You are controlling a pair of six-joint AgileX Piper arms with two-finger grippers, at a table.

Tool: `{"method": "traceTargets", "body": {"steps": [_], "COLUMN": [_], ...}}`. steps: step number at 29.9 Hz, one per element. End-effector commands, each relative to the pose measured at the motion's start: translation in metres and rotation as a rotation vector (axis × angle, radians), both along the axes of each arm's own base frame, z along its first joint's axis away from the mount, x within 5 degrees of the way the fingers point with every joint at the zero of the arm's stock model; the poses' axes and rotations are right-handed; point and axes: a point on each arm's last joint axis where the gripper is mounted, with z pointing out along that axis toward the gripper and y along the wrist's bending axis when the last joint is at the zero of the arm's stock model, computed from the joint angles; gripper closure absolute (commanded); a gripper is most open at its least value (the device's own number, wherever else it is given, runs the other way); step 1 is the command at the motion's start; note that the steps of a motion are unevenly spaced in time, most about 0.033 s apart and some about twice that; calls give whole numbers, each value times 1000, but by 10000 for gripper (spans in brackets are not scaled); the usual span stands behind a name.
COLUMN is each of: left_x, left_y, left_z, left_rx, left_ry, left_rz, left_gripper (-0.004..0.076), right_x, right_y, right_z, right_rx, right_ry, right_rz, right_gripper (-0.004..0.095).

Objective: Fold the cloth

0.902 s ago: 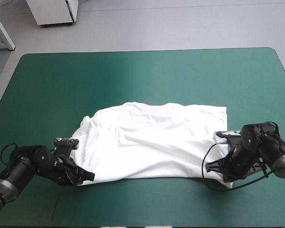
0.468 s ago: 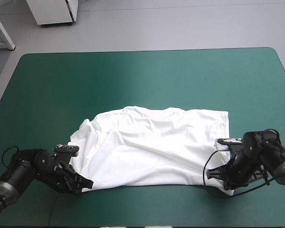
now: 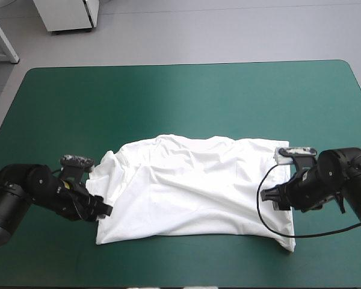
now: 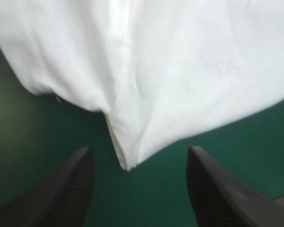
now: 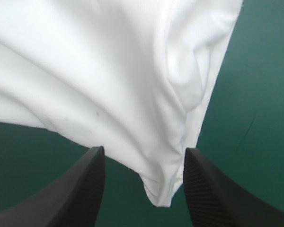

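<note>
- Left gripper (image 4: 139, 152): black fingers spread wide, holding nothing. A pointed corner of the T-shirt (image 3: 192, 189) lies between them, well below the tips, touching neither.
- Right gripper (image 5: 143, 150): also spread and empty. A rolled, doubled corner of cloth lies on the table well below its fingers.
- High view: the left gripper sits at lower left of frame at the shirt's left end, the right gripper at centre right at its right end. Both are raised well above the table.
- T-shirt: lower centre of frame, spread roughly flat on the teal-green cover (image 3: 180, 102), long way left to right. It is creased across the middle and bunched at its left end. The near-right corner trails toward the bottom edge of frame.
- Judgement: the step in hand is letting go of the two near corners and rising away; the first fold is not yet begun.
- To grip well for the fold: ease each gripper down so the corner sits deep between the fingers before pinching. Take every layer of the doubled edge, not the top sheet alone.
- Pinch both sides together, lift level, and keep the cloth taut between the arms so the creases pull out.
- Risk: a shallow bite on the very tip would likely slip on the lift.
</note>
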Motion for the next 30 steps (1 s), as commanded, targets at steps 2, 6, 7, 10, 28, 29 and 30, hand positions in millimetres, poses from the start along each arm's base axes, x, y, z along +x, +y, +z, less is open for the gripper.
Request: {"method": "traceTargets", "body": {"steps": [2,6,7,10,28,29,30], "left_x": [7,13,14,18,60,63,67], "left_y": [3,10,12,19,15,16,18], "left_z": [63,94,95,89,-14,-17,-20], "left_rx": [24,78,96,161,187,174,158], "left_ry": [-212,-366,-376,-338,-118,-111,-98], "left_rz": [-7,18,32,103,208,225,239], "left_gripper": [293,293,293,293,328,334,337], "right_x": [4,5,5,4,4,4,4], "right_y": [1,1,1,1,1,1,1], "right_z": [61,103,109,123,124,124,124], "right_rx": [59,91,96,106,106,103,103], "right_ry": [-222,-362,-382,-429,-435,-436,-436], "right_rz": [-2,-2,-2,-1,-2,-2,-2], "right_gripper": [434,496,506,527,536,536,536]}}
